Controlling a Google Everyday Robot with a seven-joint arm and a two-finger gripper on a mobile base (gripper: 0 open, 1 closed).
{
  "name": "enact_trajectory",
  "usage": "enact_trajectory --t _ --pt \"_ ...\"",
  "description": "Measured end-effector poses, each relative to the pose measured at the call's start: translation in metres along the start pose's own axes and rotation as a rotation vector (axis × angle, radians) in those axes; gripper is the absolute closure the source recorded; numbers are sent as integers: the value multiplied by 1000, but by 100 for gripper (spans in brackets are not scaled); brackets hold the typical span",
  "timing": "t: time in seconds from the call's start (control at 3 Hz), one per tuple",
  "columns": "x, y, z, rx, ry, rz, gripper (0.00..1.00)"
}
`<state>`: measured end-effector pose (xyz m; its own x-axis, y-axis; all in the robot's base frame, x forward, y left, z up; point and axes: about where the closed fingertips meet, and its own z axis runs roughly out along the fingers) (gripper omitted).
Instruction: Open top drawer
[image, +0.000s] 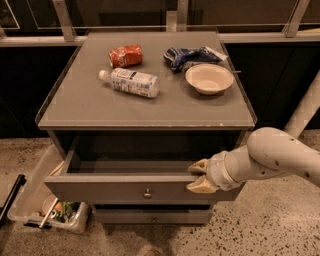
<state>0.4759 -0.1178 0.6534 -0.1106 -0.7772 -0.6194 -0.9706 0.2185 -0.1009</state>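
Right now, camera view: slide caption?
Claw grips the top drawer front, right of the knob; drawer partly open.

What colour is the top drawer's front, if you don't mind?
Grey; the top drawer shows best in the camera view, the claw clamped on its front edge.

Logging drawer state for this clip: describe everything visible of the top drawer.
The top drawer is grey and matte, with a wide flat front and a small round metal knob at its centre. It stands pulled partly out of the cabinet, level, the visible interior grey and bare. The gripper clamps the front's top edge near its right end, one finger inside, one outside.
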Motion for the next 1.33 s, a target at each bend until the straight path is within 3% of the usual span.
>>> enact_trajectory --t 0.33,1.33 --pt "-8 12 -5 3 -14 -12 100" --pt "-8 12 -5 3 -14 -12 34"
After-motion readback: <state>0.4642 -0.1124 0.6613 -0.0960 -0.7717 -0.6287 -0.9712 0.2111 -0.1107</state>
